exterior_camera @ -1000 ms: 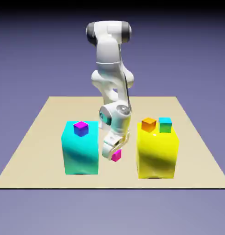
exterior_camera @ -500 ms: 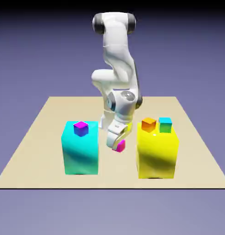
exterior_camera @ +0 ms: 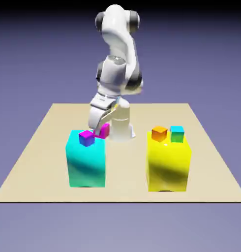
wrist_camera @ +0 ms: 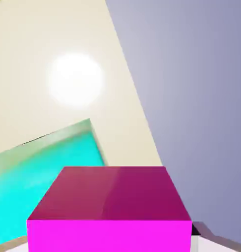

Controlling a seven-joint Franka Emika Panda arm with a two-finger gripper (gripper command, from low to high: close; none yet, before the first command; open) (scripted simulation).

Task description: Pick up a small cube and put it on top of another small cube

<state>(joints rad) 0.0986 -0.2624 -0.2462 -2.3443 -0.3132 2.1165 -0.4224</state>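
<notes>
Even, soft rendered light fills both views, the backdrop darkening to black above the table (exterior_camera: 48,147), while in the hand view a round white glare spot (wrist_camera: 75,80) burns on the tabletop above the cyan block (wrist_camera: 39,170), whose upper edge looks smeared and soft.

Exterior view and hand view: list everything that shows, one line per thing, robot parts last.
table: one, beige, under everything.
big cyan block: one, on the exterior view's left.
big yellow block: one, on the exterior view's right.
blue-purple cube with magenta top: one, on the cyan block.
orange cube: one, on the yellow block.
teal cube: one, beside the orange cube.
magenta cube: one, held above the cyan block's far right corner; fills the hand view's bottom.
arm: one, white, with grey fingers shut on the magenta cube.
</notes>
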